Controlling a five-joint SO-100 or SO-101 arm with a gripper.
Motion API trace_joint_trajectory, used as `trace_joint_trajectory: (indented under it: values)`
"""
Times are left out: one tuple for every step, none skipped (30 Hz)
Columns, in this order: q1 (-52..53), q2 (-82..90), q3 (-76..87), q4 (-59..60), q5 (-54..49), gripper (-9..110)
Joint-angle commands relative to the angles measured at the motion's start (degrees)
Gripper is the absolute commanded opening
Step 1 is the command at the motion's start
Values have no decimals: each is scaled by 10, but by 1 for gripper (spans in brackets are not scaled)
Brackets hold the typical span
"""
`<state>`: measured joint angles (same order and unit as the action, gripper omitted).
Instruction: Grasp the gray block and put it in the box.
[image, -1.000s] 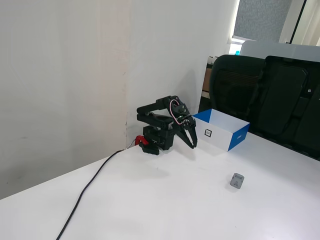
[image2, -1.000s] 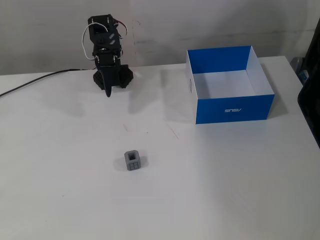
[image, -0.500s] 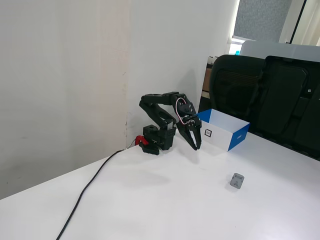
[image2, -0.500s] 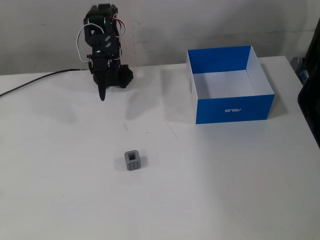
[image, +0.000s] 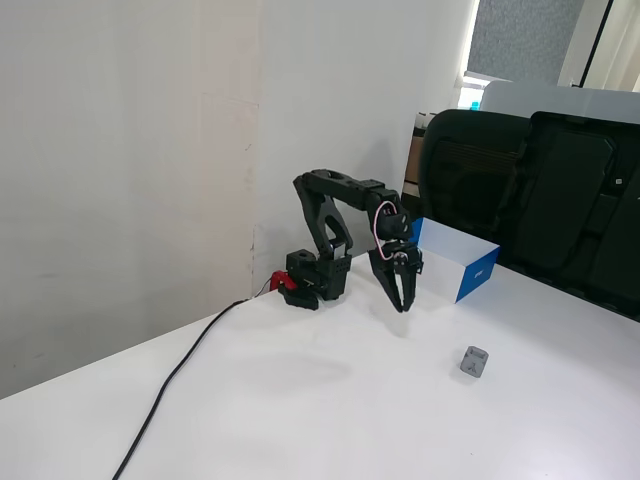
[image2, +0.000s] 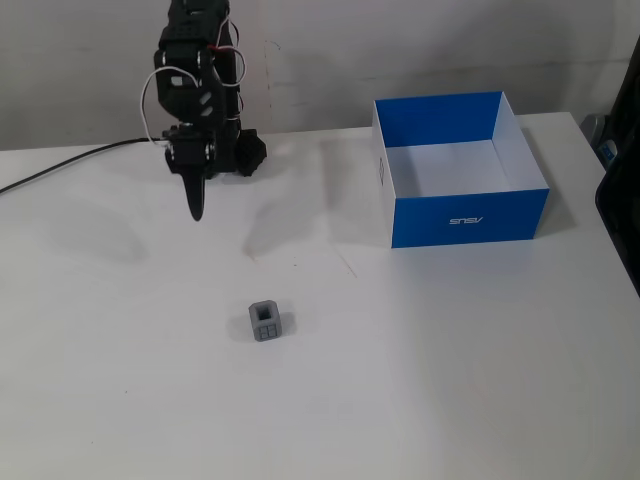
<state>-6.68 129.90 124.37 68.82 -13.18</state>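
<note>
The gray block (image: 474, 361) (image2: 265, 322) is a small cube sitting alone on the white table. The box (image: 463, 272) (image2: 470, 218) is blue on two sides and white on the other two, open on top, with nothing showing in it. My gripper (image: 400, 305) (image2: 196, 212) hangs point-down above the table, fingers pressed together and holding nothing. In a fixed view from the front it is up and to the left of the block, well apart from it, and far left of the box. In a fixed view from the side it hangs just in front of the box's left end.
The arm's base (image: 315, 282) (image2: 236, 155) stands by the wall, a red part (image: 284, 281) at its side. A black cable (image: 180, 370) (image2: 70, 160) runs from it across the table. Black chairs (image: 540, 190) stand behind the box.
The arm has unfolded from its tucked pose. The gripper has swung out from the base toward the block's side of the table. Block and box have not moved.
</note>
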Motion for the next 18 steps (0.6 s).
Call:
trace_joint_trajectory:
  values:
    - [4,-27,-62,-11,4,0]
    - [5,-31,-64,-15,4,0]
    - [8,-34,-66,-16,4,0]
    - [11,-37,-67,-19,4,0]
    - [13,-40,-69,-22,4,0]
    - [17,-42,-71,-23,4,0]
    - [20,-46,-74,-24,4,0]
    - [24,-49,-77,-24,4,0]
    - [28,-52,-80,-24,4,2]
    - [32,-54,-82,-23,5,4]
    - [36,-54,-83,-23,5,6]
    - [41,-56,-85,-23,7,7]
    - [47,-58,-88,-23,7,10]
    - [53,-61,-91,-21,7,15]
    - [58,-62,-96,-21,7,17]
    - [62,-68,-102,-21,7,17]
    - [66,-74,-110,-19,7,17]
    - [69,-81,-116,-17,7,19]
